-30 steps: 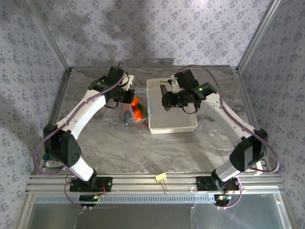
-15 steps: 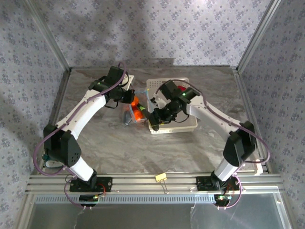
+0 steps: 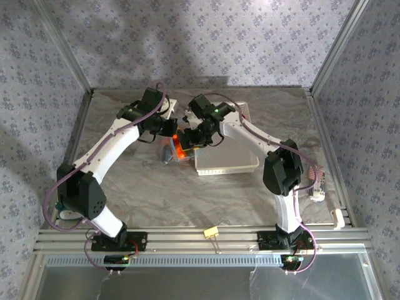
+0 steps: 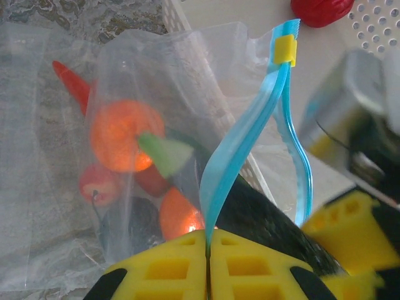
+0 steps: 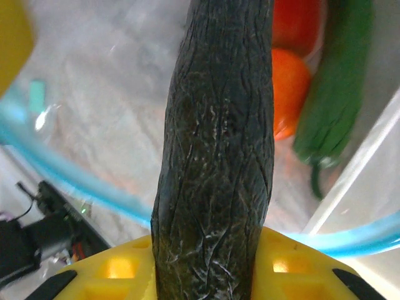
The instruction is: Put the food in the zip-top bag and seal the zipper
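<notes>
The clear zip-top bag (image 4: 56, 156) lies on the marble table beside the basket, its mouth held open. My left gripper (image 4: 208, 240) is shut on one side of the light blue zipper (image 4: 240, 144), which carries a yellow slider (image 4: 284, 50). Inside the bag lie an orange fruit (image 4: 119, 134), a small red fruit (image 4: 97, 184), a red tip (image 4: 72, 84) and a dark piece (image 4: 128, 222). My right gripper (image 5: 209, 250) is shut on the dark cucumber (image 5: 215, 137), whose far end pokes through the blue zipper loop (image 5: 62, 178) into the bag. From above, both grippers (image 3: 167, 127) (image 3: 187, 136) meet at the bag (image 3: 178, 150).
The white perforated basket (image 3: 228, 162) stands right of the bag, a red toy (image 4: 322, 9) still in it. A green vegetable (image 5: 337, 94) and an orange piece (image 5: 287, 81) lie past the cucumber. A yellow clip (image 3: 210, 233) sits on the front rail. Metal posts and walls fence the table.
My right arm has swung left from over the basket to the bag's mouth, carrying the cucumber. The left arm has held still on the zipper.
</notes>
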Controlling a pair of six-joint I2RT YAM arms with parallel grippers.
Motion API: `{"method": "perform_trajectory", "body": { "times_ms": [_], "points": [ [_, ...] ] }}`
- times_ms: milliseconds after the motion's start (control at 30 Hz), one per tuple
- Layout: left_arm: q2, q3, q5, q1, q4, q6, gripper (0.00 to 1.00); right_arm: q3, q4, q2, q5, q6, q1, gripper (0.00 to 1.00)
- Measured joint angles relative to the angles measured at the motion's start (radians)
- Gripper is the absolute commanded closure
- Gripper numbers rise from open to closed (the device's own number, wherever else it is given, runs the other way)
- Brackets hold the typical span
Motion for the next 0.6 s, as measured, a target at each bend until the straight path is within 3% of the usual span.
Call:
{"method": "perform_trajectory", "body": {
  "times_ms": [333, 600],
  "points": [
    [-0.014, -0.006, 0.0, 0.0, 0.0, 0.0, 0.9, 0.012, 0.04, 0.064, 0.172, 0.033, 0.005, 0.59],
    [-0.017, -0.006, 0.0, 0.0, 0.0, 0.0, 0.9, 0.012, 0.047, 0.064, 0.207, 0.038, 0.014, 0.53]
  ]
}}
